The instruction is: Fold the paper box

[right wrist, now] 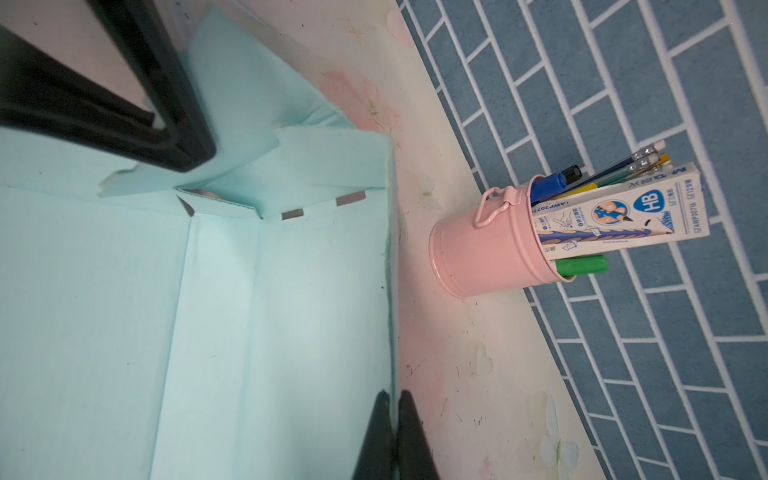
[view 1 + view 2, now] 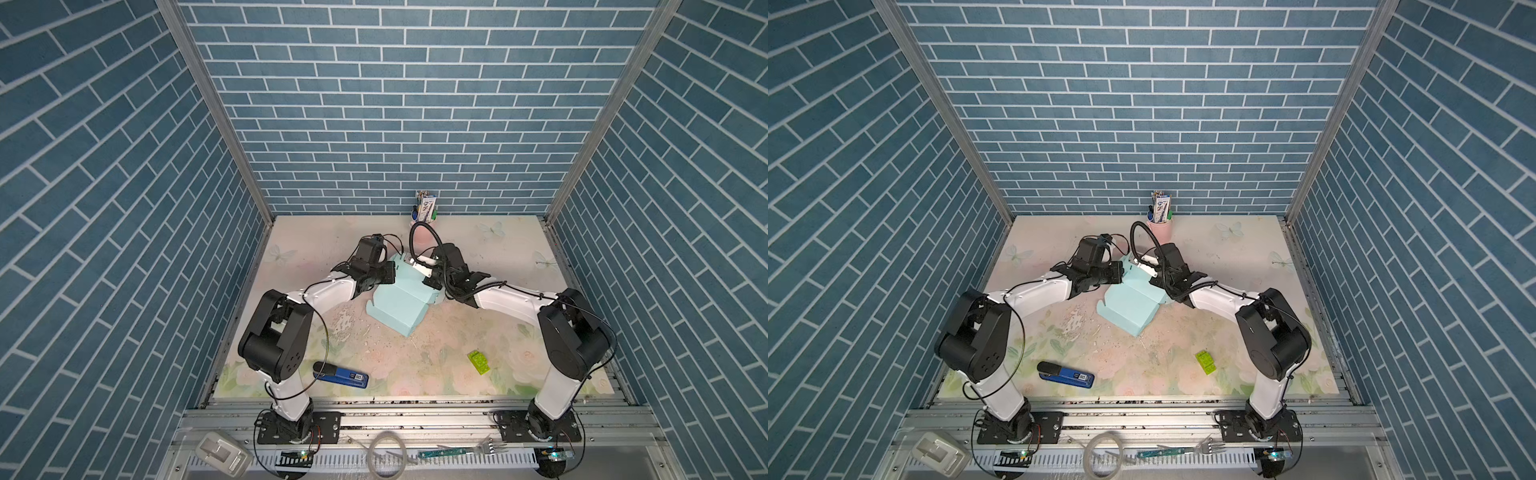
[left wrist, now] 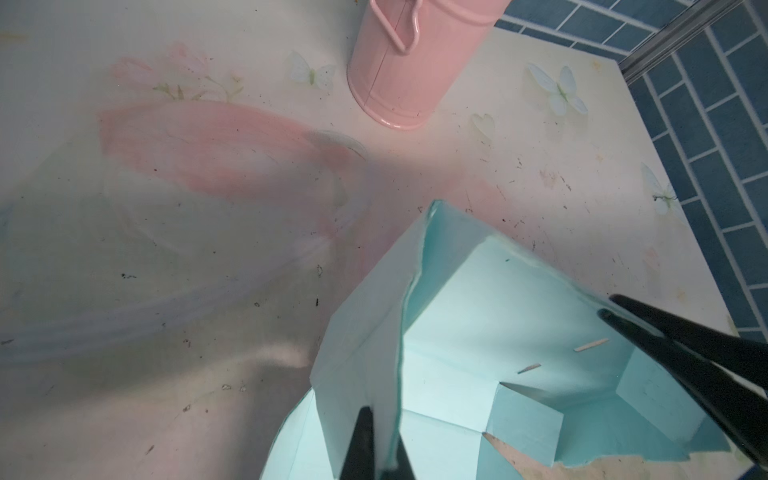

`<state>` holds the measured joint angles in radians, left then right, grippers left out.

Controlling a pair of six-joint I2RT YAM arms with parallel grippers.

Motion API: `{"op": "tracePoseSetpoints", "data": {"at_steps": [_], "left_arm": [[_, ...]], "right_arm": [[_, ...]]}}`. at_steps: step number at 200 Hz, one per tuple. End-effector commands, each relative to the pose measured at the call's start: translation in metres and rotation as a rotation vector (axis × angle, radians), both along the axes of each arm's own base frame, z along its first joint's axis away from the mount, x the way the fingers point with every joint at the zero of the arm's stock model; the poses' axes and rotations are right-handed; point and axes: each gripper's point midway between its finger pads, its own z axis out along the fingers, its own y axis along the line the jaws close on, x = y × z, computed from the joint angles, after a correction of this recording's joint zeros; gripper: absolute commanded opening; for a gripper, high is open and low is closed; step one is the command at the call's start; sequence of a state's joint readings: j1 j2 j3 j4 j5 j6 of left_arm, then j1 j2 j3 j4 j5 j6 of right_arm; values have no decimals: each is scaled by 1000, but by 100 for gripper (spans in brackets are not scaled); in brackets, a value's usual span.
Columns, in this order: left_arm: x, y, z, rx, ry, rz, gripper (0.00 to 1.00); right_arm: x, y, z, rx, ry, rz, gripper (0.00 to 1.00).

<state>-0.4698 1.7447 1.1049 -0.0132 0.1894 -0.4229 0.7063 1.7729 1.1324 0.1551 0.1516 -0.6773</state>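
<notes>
Brick-patterned walls bound the table [image 2: 498,257], where the paper box [image 2: 399,305] sits centrally, left end effector [image 3: 380,457] and right end effector [image 1: 392,432] each clamped on a raised box edge, open surface surrounding it.

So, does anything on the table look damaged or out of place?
Yes. In a top view the table cover looks scuffed and peeling: there is a white, flaky patch just left of the paper box.
</notes>
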Motion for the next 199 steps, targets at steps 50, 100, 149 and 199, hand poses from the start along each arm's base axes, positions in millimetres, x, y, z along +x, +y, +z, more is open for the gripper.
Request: {"op": "tracePoseSetpoints", "data": {"at_steps": [50, 100, 149, 199], "left_arm": [[-7, -9, 3, -78, -86, -48, 13], [-8, 9, 14, -107, -111, -13, 37], [-13, 35, 31, -140, -156, 41, 46], [-12, 59, 18, -102, -145, 99, 48]], "right_arm": [[-13, 12, -12, -128, -24, 81, 0], [-17, 11, -14, -208, -81, 108, 0], [-22, 12, -20, -244, -118, 121, 0], [-21, 15, -22, -254, -151, 130, 0]]}}
